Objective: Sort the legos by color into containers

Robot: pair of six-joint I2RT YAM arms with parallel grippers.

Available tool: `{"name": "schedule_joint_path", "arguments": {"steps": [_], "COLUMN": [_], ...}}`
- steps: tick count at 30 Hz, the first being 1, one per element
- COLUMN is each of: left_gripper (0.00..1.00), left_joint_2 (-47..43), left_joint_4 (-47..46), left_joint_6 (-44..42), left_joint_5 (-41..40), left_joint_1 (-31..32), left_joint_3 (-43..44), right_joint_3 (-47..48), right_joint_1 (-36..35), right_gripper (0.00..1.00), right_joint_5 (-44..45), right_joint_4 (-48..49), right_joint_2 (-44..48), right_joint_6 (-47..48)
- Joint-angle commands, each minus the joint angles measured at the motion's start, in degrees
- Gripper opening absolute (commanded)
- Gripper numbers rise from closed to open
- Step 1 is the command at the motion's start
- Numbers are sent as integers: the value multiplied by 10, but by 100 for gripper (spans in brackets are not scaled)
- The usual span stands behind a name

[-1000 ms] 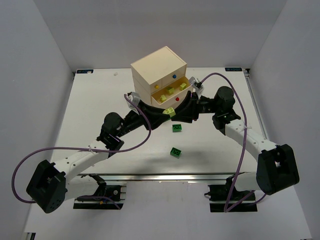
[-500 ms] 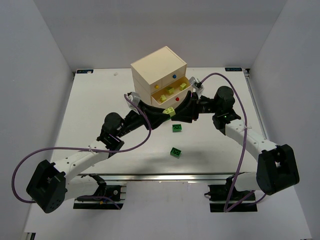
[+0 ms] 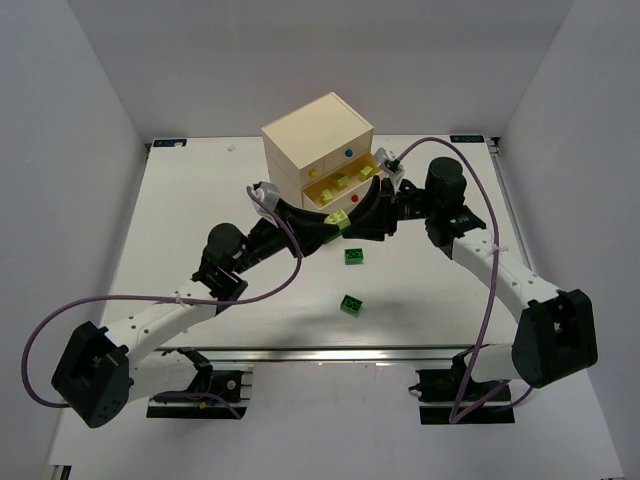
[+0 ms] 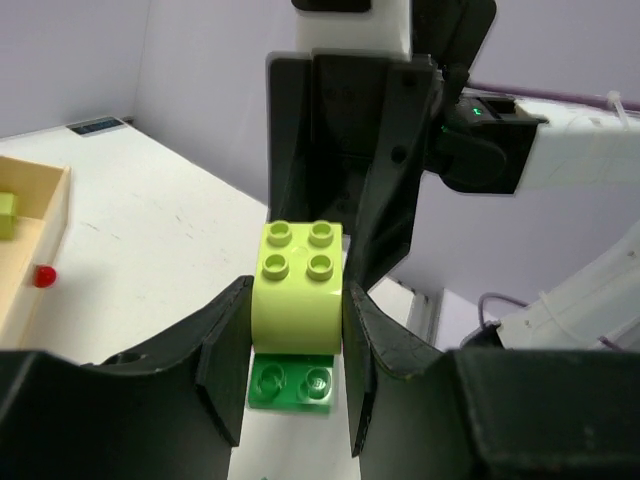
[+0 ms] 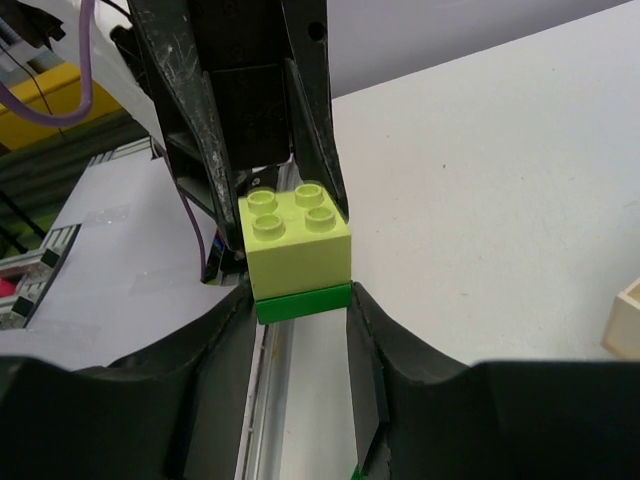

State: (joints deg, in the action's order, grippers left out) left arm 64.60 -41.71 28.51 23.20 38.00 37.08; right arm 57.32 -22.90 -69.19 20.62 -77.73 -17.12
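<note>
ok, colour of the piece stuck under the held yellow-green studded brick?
Green: the thin plastic piece beneath the yellow-green brick, best in the right wrist view.

White counter [image 3: 180, 200] carries cream chest [image 3: 318, 140]. One green lego [image 3: 354, 257] lies in front of the chest, second green lego [image 3: 351, 304] farther forward.

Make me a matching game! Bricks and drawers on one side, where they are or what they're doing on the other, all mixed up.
1 lime brick
2 green brick nearest the arm bases
3 red-knob drawer
4 blue-knob drawer

A shut
B lying loose on the table
C squeezed between the left gripper's fingers
D pulled open, with bricks inside

Pairs: 1-C, 2-B, 3-D, 4-A
</note>
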Motion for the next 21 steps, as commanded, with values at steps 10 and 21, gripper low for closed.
{"name": "schedule_joint_path", "arguments": {"steps": [10, 21], "left_gripper": [0, 0], "left_joint_2": [-53, -90], "left_joint_4": [-36, 45], "left_joint_6": [-23, -57], "left_joint_5": [-94, -118], "left_joint_1": [-21, -27], "left_joint_3": [39, 27], "right_joint_3": [-5, 65], "right_joint_1": [25, 36], "right_gripper": [0, 0], "right_joint_5": [10, 163], "right_joint_4": [-72, -171], "right_joint_2": [-8, -29], "right_joint_6": [68, 168]}}
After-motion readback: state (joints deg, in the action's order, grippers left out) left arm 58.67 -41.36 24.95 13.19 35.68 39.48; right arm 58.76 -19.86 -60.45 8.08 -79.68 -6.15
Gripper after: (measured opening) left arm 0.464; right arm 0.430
